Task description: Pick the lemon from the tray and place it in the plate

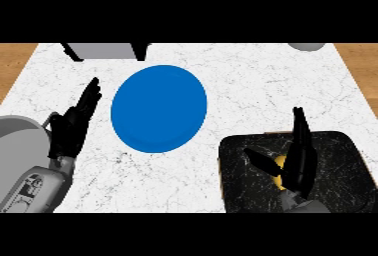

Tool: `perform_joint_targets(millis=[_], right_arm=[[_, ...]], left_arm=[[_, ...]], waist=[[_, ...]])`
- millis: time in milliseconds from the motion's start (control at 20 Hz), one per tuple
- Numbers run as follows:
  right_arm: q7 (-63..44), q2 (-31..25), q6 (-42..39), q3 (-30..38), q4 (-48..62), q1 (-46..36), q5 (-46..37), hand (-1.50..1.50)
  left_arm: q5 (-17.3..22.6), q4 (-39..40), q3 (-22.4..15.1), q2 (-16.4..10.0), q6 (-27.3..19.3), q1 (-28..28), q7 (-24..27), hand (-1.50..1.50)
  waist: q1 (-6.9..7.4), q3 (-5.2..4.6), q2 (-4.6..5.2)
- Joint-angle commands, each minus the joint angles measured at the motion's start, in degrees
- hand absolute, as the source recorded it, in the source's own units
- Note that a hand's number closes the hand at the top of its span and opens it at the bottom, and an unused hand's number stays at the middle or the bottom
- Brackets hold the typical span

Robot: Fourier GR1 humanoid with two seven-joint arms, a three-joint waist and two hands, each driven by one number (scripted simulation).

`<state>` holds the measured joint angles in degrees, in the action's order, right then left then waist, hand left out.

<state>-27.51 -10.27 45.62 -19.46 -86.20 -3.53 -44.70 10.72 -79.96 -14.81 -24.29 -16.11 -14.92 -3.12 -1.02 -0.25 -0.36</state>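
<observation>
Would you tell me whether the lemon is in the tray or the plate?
In the tray: the lemon shows yellow there, beside the right robot hand; the blue plate is bare.

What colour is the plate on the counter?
Plain blue, no pattern. The plate shows best in the head view, left of the tray.

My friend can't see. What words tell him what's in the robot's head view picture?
The robot's right hand is open over a yellow lemon on a black tray at lower right. An empty blue plate lies on the white counter left of the tray. The open left hand rests at the left.
</observation>
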Motion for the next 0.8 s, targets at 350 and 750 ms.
perform_joint_targets(millis=[350,750], right_arm=[[-32.57,-4.53,-36.54,-2.14,-22.95,5.30,-12.48,-1.50],[-45.33,-5.51,-58.36,5.59,-35.02,1.66,-3.15,-1.50]], left_arm=[[-0.08,-1.42,0.62,0.03,0.58,0.43,-1.29,0.00],[-0.43,-0.59,1.69,0.18,1.89,-1.22,-2.33,0.00]], waist=[[-0.48,-0.07,-0.38],[0.39,0.17,0.25]])
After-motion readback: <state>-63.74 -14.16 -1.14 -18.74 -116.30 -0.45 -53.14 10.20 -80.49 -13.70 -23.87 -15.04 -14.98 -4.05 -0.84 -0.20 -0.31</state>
